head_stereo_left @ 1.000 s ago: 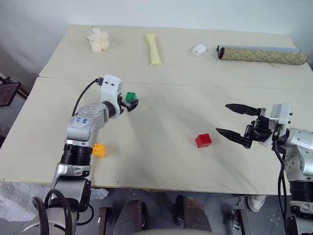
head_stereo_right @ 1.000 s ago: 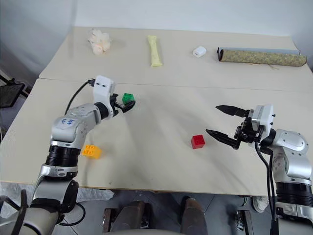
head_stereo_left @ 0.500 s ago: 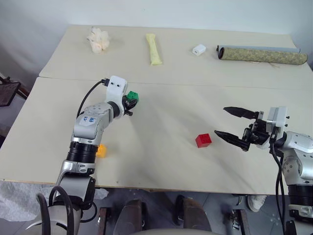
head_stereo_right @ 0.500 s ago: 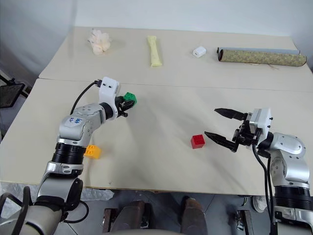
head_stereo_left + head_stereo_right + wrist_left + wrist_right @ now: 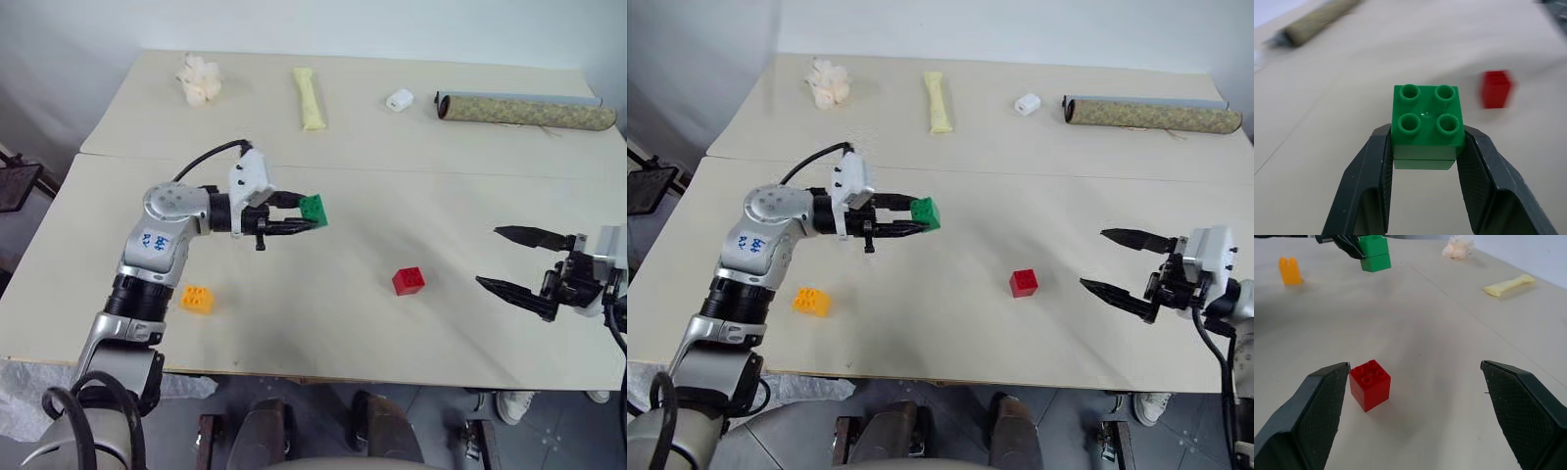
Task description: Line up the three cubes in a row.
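**Green cube held above the table, two cubes lying apart**

The table (image 5: 323, 294) carries a long patterned roll (image 5: 524, 109) at its far edge, with a yellow packet (image 5: 310, 98) and a crumpled white wad (image 5: 198, 78) further along. The left gripper (image 5: 306, 215) is clamped on the green cube (image 5: 314, 209), clear of the surface. The right gripper (image 5: 519, 262) stands with fingers wide apart, near the red cube (image 5: 408, 280). The orange-yellow cube (image 5: 197, 298) lies beside the left arm.

Red cube (image 5: 1495, 88) blurred; roll (image 5: 1316, 21) blurred, cut by edge.
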Available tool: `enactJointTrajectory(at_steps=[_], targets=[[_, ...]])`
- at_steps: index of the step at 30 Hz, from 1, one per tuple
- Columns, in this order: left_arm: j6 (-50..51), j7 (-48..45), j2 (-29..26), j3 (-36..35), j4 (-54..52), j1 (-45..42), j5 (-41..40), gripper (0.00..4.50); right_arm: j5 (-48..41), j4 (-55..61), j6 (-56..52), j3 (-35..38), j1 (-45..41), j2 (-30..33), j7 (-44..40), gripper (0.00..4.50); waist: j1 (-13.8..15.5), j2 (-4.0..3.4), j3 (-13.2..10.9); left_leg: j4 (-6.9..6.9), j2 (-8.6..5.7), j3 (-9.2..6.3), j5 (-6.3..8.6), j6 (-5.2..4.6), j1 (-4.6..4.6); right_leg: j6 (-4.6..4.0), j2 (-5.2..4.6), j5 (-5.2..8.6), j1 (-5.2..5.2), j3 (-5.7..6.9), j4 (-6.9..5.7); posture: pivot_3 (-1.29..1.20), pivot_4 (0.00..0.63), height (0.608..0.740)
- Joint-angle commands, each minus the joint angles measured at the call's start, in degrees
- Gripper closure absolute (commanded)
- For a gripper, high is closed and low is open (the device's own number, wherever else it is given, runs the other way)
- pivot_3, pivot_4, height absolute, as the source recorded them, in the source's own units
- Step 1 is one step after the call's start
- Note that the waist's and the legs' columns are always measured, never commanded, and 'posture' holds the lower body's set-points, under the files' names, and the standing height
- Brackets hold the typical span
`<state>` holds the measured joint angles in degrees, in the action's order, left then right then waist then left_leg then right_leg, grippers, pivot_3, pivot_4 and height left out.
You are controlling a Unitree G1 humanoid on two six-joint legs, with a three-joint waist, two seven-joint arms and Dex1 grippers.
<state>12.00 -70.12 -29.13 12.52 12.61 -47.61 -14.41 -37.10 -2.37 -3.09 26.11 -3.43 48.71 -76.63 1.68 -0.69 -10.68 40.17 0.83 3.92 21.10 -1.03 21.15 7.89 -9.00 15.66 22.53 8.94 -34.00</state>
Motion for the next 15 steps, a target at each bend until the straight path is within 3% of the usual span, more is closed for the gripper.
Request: enactJointTrajectory(at_steps=[1,8,15], targets=[[0.10,-2.13,3.91,8.29,0.16,-0.96,4.94,3.02,-2.69,3.19,-1.46,6.17,4.34,0.98,-0.26,0.00,0.50,0.00,0.00,0.01,-0.01,0.01,0.01,-0.03,-0.02,0.00,0.00,0.00,-0.03,0.00,0.01,0.00,0.150,0.740],[6.79,4.33,9.68,12.80,-1.21,0.42,9.99,3.02,-3.76,7.65,-1.86,7.81,11.21,-0.86,-0.86,0.00,0.04,0.04,-0.02,0.00,0.01,0.02,0.01,-0.06,-0.02,0.01,0.01,-0.01,0.00,-0.03,-0.01,0.00,0.150,0.740],[12.38,7.83,9.47,13.74,-5.48,2.88,12.64,3.02,-2.89,8.67,-1.95,4.90,12.72,-1.40,-1.49,0.00,-0.05,0.03,-0.02,0.02,0.01,-0.02,0.01,-0.06,-0.03,0.01,0.00,-0.01,-0.01,-0.05,-0.03,0.00,0.150,0.740]])
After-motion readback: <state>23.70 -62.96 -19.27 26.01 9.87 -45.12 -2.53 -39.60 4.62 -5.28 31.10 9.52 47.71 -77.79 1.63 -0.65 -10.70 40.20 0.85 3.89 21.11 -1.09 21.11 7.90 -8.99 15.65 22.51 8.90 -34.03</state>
